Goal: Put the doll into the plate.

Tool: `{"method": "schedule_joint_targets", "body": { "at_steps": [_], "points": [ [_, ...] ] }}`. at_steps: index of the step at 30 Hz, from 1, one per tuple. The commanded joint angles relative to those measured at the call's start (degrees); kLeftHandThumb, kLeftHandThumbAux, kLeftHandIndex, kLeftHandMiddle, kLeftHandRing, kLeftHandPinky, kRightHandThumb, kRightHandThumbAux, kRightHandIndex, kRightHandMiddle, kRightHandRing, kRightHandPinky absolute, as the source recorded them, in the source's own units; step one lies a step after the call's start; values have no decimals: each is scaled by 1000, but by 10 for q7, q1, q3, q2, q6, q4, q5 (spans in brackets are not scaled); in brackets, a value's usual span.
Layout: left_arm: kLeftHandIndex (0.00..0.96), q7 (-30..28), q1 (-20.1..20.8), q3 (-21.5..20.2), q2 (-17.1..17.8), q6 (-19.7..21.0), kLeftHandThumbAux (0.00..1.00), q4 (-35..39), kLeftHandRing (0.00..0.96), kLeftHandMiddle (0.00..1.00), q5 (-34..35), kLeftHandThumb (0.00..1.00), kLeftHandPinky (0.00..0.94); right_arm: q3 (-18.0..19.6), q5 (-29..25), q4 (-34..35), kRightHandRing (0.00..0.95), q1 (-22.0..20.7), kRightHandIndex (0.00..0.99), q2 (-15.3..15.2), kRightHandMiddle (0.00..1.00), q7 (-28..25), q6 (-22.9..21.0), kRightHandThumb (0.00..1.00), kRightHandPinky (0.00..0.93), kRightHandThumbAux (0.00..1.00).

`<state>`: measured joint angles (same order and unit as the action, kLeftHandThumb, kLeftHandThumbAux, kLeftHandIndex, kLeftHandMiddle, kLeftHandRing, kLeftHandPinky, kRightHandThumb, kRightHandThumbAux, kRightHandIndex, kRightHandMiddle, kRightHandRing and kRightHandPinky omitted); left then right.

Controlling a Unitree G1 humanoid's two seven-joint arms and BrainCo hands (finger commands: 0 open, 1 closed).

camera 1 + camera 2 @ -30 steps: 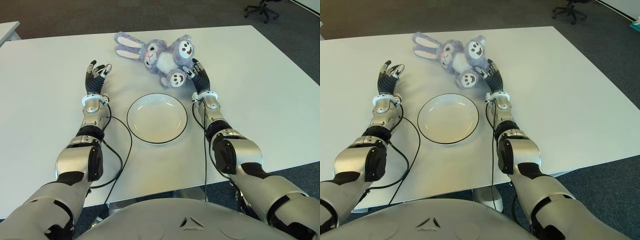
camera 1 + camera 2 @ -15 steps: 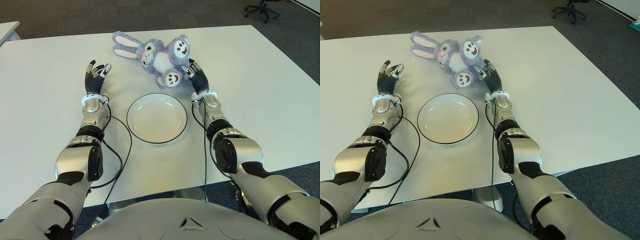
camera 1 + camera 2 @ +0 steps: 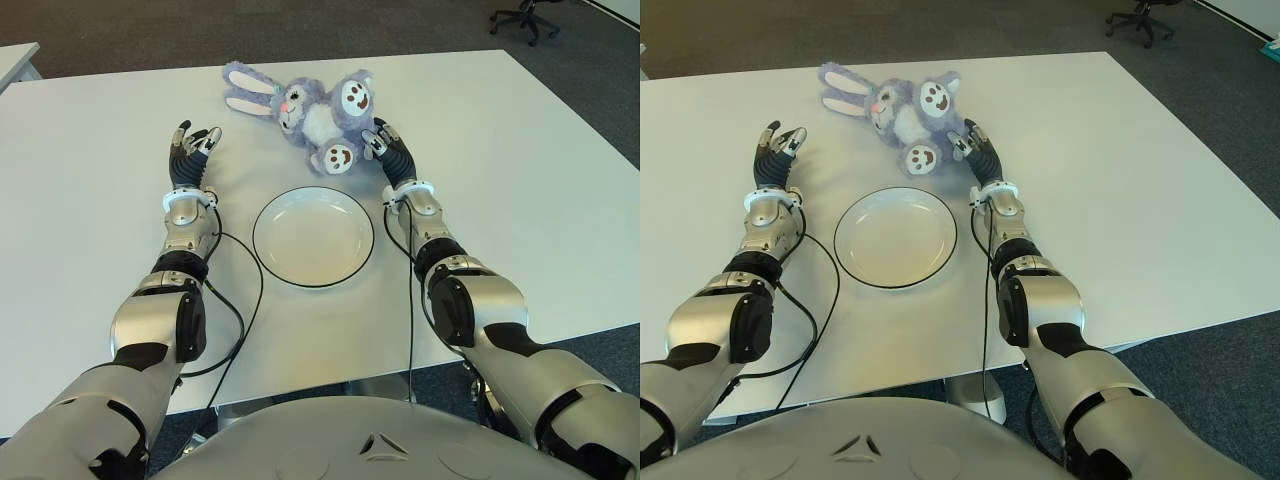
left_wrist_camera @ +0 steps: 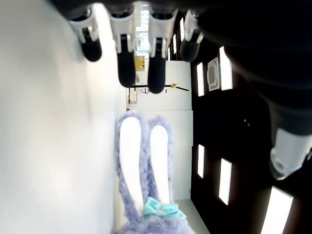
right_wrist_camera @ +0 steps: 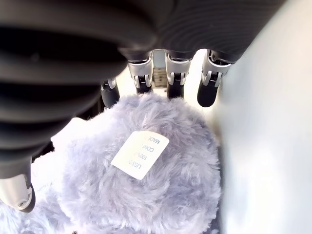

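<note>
Doll's (image 4: 146, 195) face in full view

A soft plush rabbit doll (image 3: 305, 110) lies on the flat rectangular table (image 3: 520, 190), at the far side, its ears pointing toward the robot's left. A round shallow plate (image 3: 313, 236) sits nearer the robot, just before the doll and apart from it, between the two forearms. The left hand (image 3: 191, 152) shows left of the plate and well apart from the doll, while the right hand (image 3: 392, 152) is against the doll's right side, fingers extended around its rump.
</note>
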<state>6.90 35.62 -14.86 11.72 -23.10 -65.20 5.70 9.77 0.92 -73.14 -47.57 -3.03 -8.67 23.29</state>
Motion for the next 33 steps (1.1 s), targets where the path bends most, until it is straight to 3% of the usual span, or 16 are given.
{"method": "schedule_joint_targets", "body": {
  "at_steps": [1,20,33],
  "points": [
    [99,2,-45,1,-20,28,545,-33,182,231,-1,0,73,-13,15,-35,0,44,13,11,0,-5,-43,188,6,494],
    [89,7,-46,0,-20,29,543,-32,188,239,-1,0,74,-29,16,-35,0,41,10,10,0,0,-37,174,0,493],
    [85,5,-49,1,-21,24,543,-30,174,231,-1,0,32,-57,48,-34,0,42,0,4,0,27,-20,164,1,328]
  ]
}}
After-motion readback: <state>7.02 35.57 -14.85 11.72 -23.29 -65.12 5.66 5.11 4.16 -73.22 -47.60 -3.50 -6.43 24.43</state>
